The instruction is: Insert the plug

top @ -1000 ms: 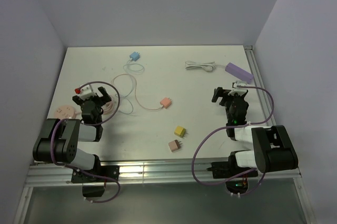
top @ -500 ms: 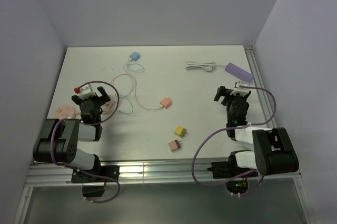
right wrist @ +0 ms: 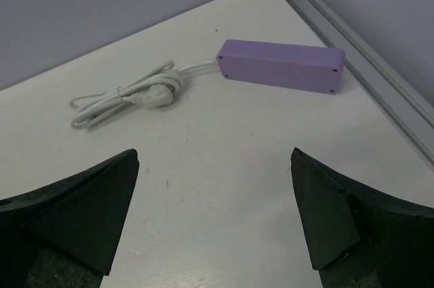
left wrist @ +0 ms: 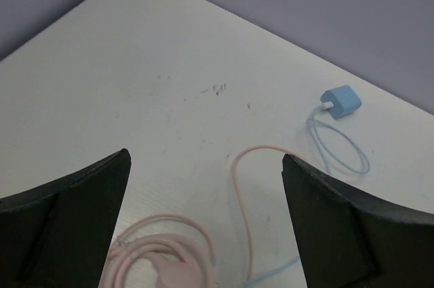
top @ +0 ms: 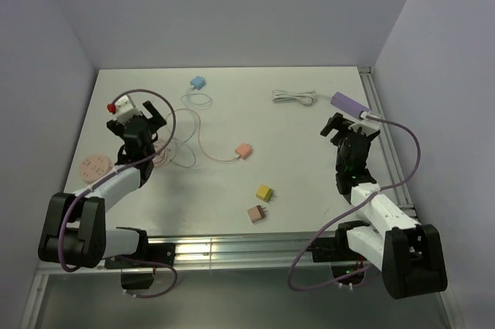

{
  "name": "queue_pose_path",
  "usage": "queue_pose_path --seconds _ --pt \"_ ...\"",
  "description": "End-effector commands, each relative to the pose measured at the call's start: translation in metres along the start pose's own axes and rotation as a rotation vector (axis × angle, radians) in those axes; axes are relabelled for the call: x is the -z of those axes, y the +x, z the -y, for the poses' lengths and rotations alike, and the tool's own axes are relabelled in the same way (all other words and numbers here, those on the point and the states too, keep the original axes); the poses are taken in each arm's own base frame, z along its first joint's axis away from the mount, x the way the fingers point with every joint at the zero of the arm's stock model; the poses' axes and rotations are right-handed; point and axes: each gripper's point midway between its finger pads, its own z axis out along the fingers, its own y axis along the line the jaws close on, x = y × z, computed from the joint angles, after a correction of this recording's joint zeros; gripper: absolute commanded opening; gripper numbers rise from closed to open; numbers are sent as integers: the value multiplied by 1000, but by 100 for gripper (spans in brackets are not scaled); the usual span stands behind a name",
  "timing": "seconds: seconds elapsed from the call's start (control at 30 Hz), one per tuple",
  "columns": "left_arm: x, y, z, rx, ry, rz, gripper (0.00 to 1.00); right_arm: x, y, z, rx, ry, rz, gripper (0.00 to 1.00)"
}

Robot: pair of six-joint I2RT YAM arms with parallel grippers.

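While both jaws gape wide and empty, we hold nothing. We should approach the purple strip (right wrist: pixel 281 66), upper right, squarely.

The purple power strip (right wrist: pixel 281 66) lies flat at the far right (its white cord (right wrist: pixel 129 96) is bundled just beside it). A yellow plug (top: pixel 264 191) and a pink plug (top: pixel 255 213) lie close together near the front, well apart from the strip.

- Four small plugs: blue plug (top: pixel 199 81), pink plug (top: pixel 244 150), yellow plug (top: pixel 264 192), salmon plug (top: pixel 256 214).
- One purple power strip (top: pixel 350 104), near the worktop's right edge.
- One bundled white cord (top: pixel 294 97).
- One pink disc (top: pixel 94 165), near the left edge.
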Motion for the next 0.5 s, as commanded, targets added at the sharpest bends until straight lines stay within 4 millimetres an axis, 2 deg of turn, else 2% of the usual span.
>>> queue_pose_path --seconds 0.0,0.03,0.07,0.1,0.13,0.17,0.2,0.23,0.27,0.3,0.33,0.37,0.4,0.47 --pt "2 -2 -4 114 -107 -100 99 2 -17 2 -138 83 -20 100" --pt "2 -16 -3 158 -139 -79 99 -1 -25 -12 -132 22 -35 100" --pt "2 -22 -5 299 -198 -66 99 -2 -12 -13 -116 25 -103 100" --pt "12 -11 -19 321 -291 -126 99 -5 -10 -16 -121 25 -127 100" --pt "10 -27 -7 409 -266 -127 100 -12 -22 -19 -187 60 -117 100" --pt "12 -28 2 469 -233 -175 99 -12 5 -6 -171 156 -226 100" --pt "14 -32 13 485 -170 -224 99 -19 -7 -8 -180 182 -220 100" --pt "10 -46 19 492 -111 -233 99 -24 -5 -7 -152 197 -234 100" --pt "15 -47 39 482 7 -289 99 -30 12 1 -109 248 -296 100" --pt "18 -51 47 498 53 -296 100 -42 -6 -7 -109 248 -283 100" --pt "19 -56 55 513 102 -296 99 -52 8 -1 -53 278 -341 100" --pt "26 -61 73 526 204 -319 99 -56 13 2 -15 302 -387 100" --pt "33 -68 80 537 259 -311 100 -63 12 0 -2 310 -407 100" --pt "42 -69 88 585 334 -303 99 -88 10 -8 25 298 -464 99"
